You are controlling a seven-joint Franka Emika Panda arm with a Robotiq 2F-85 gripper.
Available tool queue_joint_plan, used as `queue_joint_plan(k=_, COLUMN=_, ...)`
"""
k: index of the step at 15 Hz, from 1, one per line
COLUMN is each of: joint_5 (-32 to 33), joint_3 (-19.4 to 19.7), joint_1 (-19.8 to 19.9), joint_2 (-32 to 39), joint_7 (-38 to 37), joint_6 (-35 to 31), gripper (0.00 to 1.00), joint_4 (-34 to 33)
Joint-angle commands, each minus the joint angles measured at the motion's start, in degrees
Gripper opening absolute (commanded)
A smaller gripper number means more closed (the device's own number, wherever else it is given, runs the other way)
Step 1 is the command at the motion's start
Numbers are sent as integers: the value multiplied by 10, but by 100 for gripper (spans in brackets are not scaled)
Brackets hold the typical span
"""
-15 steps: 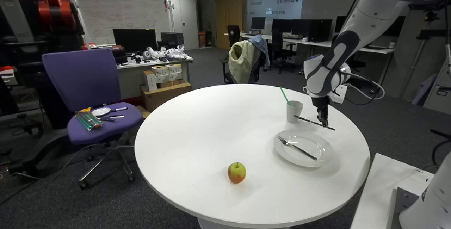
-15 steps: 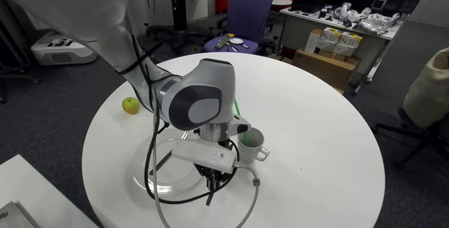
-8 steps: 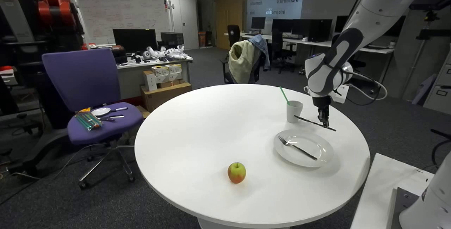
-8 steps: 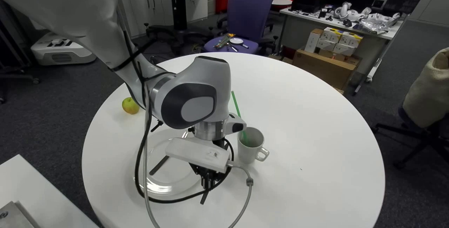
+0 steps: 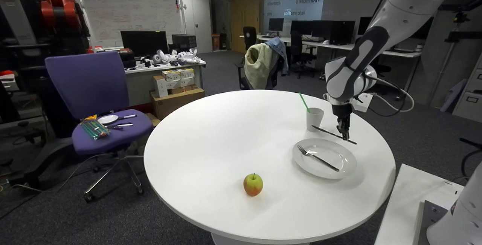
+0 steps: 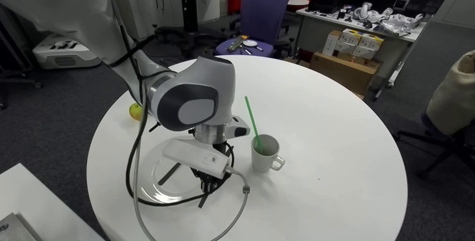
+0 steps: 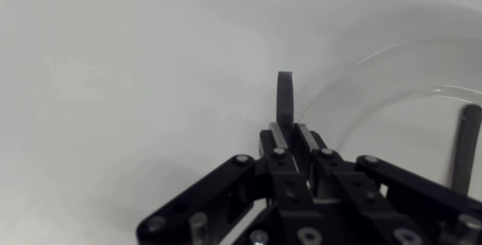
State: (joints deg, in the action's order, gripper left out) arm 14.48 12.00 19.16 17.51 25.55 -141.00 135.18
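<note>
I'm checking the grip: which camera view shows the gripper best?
The wrist view: it shows the gripper close up, fingers on both sides of a dark utensil. Both exterior views show the gripper only small and dark; in an exterior view, a black cable also crosses in front of it.

A dark utensil (image 7: 285, 98), perhaps a knife, is held off-centre.

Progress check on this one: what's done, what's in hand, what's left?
Apparently done: the fork lies on the plate and the green straw leans in the mug, though who placed them isn't shown. In hand: the gripper is shut on a long dark utensil. Left, probably: setting it down and letting go, since the jaws are closed around it.
</note>
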Motion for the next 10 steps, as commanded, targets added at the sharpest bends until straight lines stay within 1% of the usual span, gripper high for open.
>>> queue_joint_plan(k=1, joint_5=-15, joint_3=0, joint_1=-7, joint_2=-51, joint_7=0, joint_6=26, gripper=3, joint_4=35)
queue_joint_plan(k=7, joint_5=-9, joint_3=1, joint_1=-18, joint_2=-72, joint_7=-8, joint_6=51, gripper=3, joint_4=50)
queue_joint_plan(k=10, joint_5=-11, joint_3=-5, joint_1=-29, joint_2=-65, joint_7=-13, joint_6=52, gripper=3, joint_4=50)
